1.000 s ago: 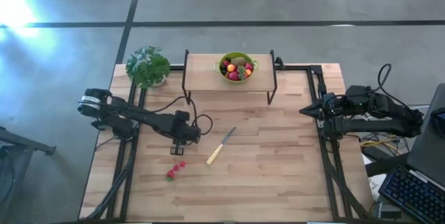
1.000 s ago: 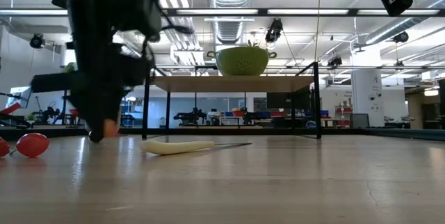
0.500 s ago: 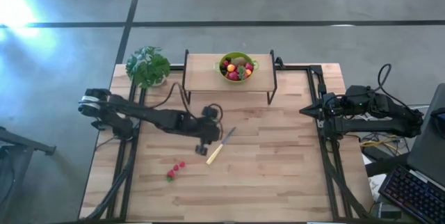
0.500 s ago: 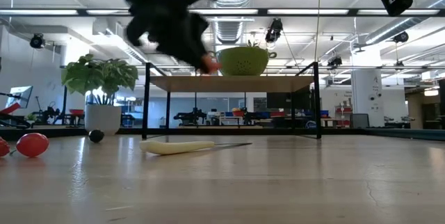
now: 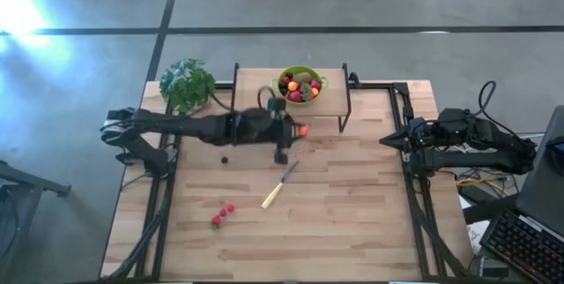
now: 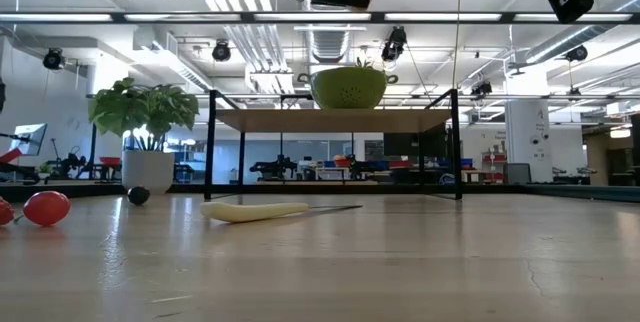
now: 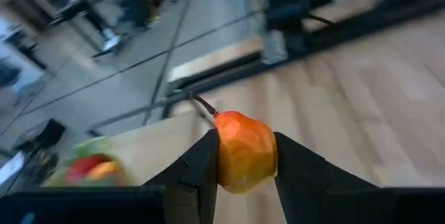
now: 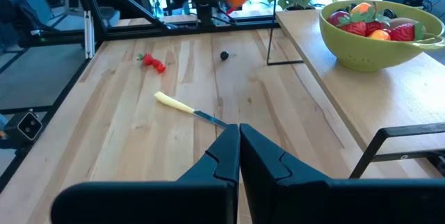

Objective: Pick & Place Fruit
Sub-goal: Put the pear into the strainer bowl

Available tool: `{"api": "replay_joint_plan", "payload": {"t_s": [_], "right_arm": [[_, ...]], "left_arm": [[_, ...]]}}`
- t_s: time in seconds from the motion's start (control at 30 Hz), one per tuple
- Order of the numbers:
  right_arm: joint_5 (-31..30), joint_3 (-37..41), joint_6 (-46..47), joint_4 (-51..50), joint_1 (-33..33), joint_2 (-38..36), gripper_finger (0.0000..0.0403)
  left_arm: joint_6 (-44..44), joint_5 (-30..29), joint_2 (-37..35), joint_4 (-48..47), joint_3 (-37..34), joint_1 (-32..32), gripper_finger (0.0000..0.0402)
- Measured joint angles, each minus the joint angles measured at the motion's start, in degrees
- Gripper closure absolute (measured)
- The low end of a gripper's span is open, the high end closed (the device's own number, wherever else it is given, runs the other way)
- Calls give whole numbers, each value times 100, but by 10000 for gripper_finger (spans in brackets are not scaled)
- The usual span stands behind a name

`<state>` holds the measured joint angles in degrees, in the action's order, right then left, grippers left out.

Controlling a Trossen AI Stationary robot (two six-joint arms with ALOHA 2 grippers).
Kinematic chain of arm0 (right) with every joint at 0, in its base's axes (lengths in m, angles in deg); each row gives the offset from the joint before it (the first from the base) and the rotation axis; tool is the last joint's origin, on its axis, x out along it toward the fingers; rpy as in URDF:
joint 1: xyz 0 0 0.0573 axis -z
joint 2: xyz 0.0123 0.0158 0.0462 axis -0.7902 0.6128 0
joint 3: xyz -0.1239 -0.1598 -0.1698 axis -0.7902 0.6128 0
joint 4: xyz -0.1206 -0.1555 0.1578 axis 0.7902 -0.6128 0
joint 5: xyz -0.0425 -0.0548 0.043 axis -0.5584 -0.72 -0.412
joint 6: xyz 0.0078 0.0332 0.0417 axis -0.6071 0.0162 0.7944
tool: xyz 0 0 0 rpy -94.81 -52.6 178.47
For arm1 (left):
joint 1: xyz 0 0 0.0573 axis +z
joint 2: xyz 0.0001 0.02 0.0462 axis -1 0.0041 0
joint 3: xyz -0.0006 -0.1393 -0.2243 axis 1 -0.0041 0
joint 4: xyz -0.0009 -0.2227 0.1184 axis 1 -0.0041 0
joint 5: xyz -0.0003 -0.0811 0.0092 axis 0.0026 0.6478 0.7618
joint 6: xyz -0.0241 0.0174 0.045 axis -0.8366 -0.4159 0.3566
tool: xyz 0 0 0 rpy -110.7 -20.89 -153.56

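My left gripper is raised above the table just in front of the raised wooden shelf, shut on an orange fruit with a dark stem. On the shelf stands a green bowl holding red, orange and dark fruit. Three red fruits and a dark berry lie on the tabletop. My right gripper waits shut at the table's right edge, touching nothing. My left gripper pinches the orange fruit by its two opposite sides between the two fingers. The fingers reach out nearly level from the table's left. The fruit is lifted clear of the table, its stem end pointing away from the gripper.
A pale-handled knife lies in the middle of the table. A potted plant stands at the far left corner. The shelf's black legs stand to the left and right of the bowl.
My left gripper has risen from the tabletop with the orange fruit and swung toward the far right, to the shelf. It has tipped from pointing down to nearly level. The dark berry stays on the table where the gripper was.
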<state>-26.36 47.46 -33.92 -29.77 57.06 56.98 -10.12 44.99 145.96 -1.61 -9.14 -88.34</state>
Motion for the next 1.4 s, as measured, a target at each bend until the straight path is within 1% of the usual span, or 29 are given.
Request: {"api": "replay_joint_plan", "payload": {"t_s": [0.27, 0.37, 0.53, 0.7, 1.07, 1.4], "right_arm": [[0, -1, 0, 1, -1, -1, 394], [0, -2, 0, 1, -1, -1, 394], [0, -1, 0, 0, 0, -1, 394], [0, -2, 0, -1, -1, 1, 394], [0, -1, 0, -1, -1, -1, 394], [0, -2, 0, -1, 1, -1, 394]], "left_arm": [[-1118, -2, 24, -27, 687, 810, 282], [-1517, -2, 77, -29, 857, 1075, 282], [-1917, -7, 218, -152, 1022, 1459, 282], [-1999, -26, 459, -498, 1070, 1694, 282], [-2026, -35, 999, -503, 1343, 1978, 282], [-1949, -31, 1103, -505, 1330, 2075, 279]]}}
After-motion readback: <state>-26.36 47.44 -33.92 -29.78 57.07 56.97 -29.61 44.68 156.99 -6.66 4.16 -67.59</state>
